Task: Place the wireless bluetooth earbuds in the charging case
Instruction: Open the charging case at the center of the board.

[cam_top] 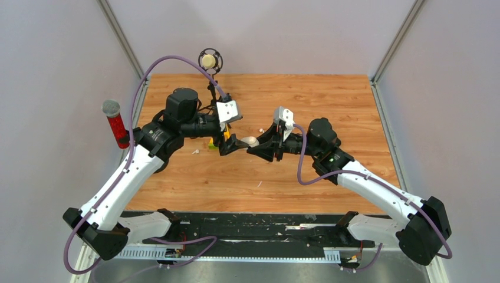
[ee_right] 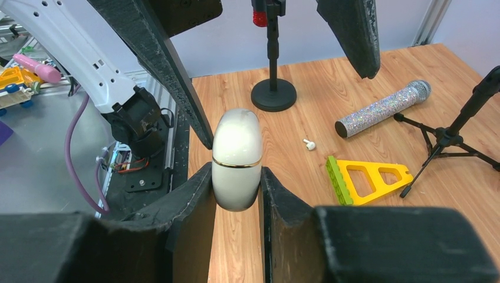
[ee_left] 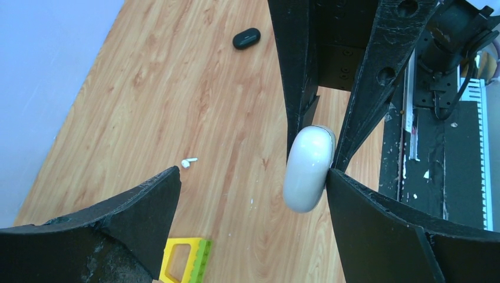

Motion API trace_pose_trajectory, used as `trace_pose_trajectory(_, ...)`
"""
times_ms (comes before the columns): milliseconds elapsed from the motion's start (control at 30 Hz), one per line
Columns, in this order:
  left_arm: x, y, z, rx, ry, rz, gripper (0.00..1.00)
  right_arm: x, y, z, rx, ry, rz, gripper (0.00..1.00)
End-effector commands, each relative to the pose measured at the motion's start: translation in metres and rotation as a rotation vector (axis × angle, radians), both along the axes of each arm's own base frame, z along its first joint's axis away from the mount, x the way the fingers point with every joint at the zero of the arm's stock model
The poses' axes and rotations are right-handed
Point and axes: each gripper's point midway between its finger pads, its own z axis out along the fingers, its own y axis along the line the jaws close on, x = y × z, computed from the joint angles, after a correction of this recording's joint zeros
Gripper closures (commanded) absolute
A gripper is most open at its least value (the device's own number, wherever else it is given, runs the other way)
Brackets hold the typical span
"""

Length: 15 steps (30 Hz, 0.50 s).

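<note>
Tabletop (cam_top: pixel 330 106) of pale wood grain lies under both arms, which meet above its middle. The right gripper (ee_right: pixel 236 177) pinches the charging case (ee_right: pixel 236 154) by its lower half. Its fingers press on the two broad faces, and the case is held on edge, clear of the wood. The left gripper (ee_left: pixel 252 177) stands spread wide with the case between its fingers. One finger's tip sits just beside the shell, and whether it touches I cannot tell. A thin gold seam rings the case just above the right gripper's fingertips, and the lid looks closed. The shell reads as hard, light and glossy, rounded all over, so it would likely slip or twist under a pinch on its curved edges. The broad faces are the safer hold, with the part above the seam left free so the lid can swing. One earbud (ee_left: pixel 188 161) lies on the wood just past the tip of the left gripper's far finger, well apart from the case.
</note>
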Motion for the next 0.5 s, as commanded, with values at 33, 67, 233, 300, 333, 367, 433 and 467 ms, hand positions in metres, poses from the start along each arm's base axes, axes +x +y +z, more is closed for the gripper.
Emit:
trace_pose_trajectory(33,0.039,0.0097,0.0498,-0.041,-0.235,0.122,0.02,-0.0368,0.0001,0.0012,-0.005,-0.004,0.165,1.0)
trace_pose_trajectory(67,0.039,0.0097,0.0494,-0.039,-0.234,0.121,0.02,-0.037,-0.0001,0.0016,-0.004,-0.005,0.165,1.0)
trace_pose_trajectory(233,0.0408,0.0103,0.0482,-0.03,-0.243,0.125,0.02,-0.0376,-0.0007,0.0015,-0.005,-0.006,0.165,1.0)
trace_pose_trajectory(300,0.0405,0.0105,0.0466,-0.026,-0.24,0.122,0.02,-0.0382,-0.0011,0.0021,-0.004,-0.008,0.166,1.0)
trace_pose_trajectory(333,0.0401,0.0106,0.0468,-0.026,-0.241,0.121,0.02,-0.0386,-0.0013,0.0026,-0.003,-0.008,0.168,1.0)
trace_pose_trajectory(367,0.0406,0.0106,0.0455,-0.023,-0.241,0.122,0.02,-0.0392,-0.0013,0.003,-0.002,-0.009,0.171,1.0)
trace_pose_trajectory(433,0.0433,0.0111,0.0437,-0.015,-0.247,0.129,0.02,-0.0411,-0.0018,0.005,0.002,-0.015,0.18,1.0)
trace_pose_trajectory(467,0.0448,0.0112,0.044,-0.014,-0.253,0.133,0.02,-0.0422,-0.0022,0.0054,0.003,-0.015,0.184,1.0)
